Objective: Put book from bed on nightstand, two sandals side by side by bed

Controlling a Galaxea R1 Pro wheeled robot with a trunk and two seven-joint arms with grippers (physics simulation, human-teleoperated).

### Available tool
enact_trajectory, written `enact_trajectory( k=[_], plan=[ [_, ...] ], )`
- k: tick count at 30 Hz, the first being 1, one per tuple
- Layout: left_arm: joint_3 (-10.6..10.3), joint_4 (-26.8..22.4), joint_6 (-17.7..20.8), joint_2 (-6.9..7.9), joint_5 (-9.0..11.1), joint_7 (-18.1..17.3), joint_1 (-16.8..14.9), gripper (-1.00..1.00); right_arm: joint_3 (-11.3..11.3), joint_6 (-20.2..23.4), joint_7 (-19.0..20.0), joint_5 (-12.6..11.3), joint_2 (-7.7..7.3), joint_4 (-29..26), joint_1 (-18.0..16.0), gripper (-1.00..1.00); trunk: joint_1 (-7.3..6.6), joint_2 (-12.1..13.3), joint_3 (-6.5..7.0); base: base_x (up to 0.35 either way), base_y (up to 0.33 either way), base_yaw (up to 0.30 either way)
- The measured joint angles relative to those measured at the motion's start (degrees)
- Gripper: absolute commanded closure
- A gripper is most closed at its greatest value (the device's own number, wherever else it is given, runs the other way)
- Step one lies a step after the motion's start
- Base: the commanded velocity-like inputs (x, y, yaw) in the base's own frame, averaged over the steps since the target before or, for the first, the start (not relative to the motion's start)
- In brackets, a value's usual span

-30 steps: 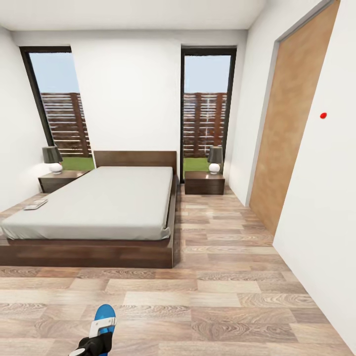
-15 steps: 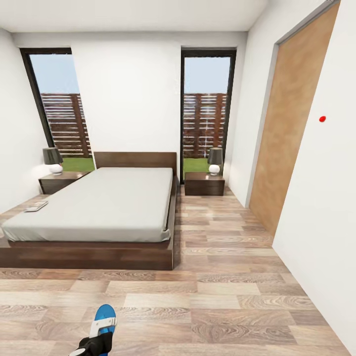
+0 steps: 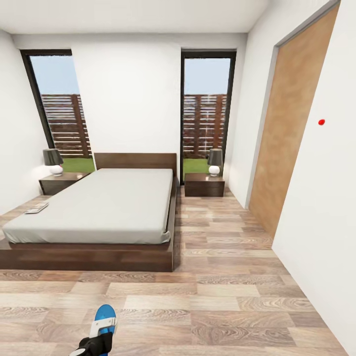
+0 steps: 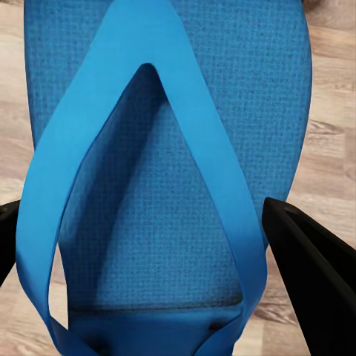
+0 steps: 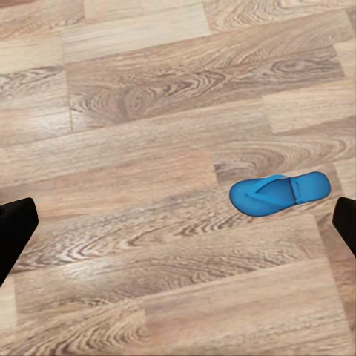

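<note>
My left gripper at the head view's bottom edge is shut on a bright blue sandal, held over the plank floor. In the left wrist view the sandal lies between the black fingers. The other sandal lies flat on the floor in the right wrist view, ahead of my open right gripper. The bed with its grey mattress stands ahead on the left. A small flat thing that looks like the book lies on the mattress at its left edge. One nightstand stands right of the bed and another nightstand left of it.
A lamp stands on the right nightstand and a lamp on the left one. A tall window is behind the right nightstand. A brown door lines the right wall. Open plank floor runs between the bed and that wall.
The whole head view has shifted a little, so the camera has moved. The left gripper still holds the sandal in the same spot of the picture.
</note>
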Motion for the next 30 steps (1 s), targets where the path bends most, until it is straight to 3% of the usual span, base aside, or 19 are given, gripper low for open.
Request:
enact_trajectory(
  k=[30],
  plan=[
    [0.03, 0.01, 0.09, 0.02, -0.01, -0.08, 0.00, 1.00, 0.06, -0.04, 0.00, -0.01, 0.05, 0.51, 0.00, -1.00, -6.59, 12.04, 5.39, 0.000, 0.000, 0.000]
  ],
)
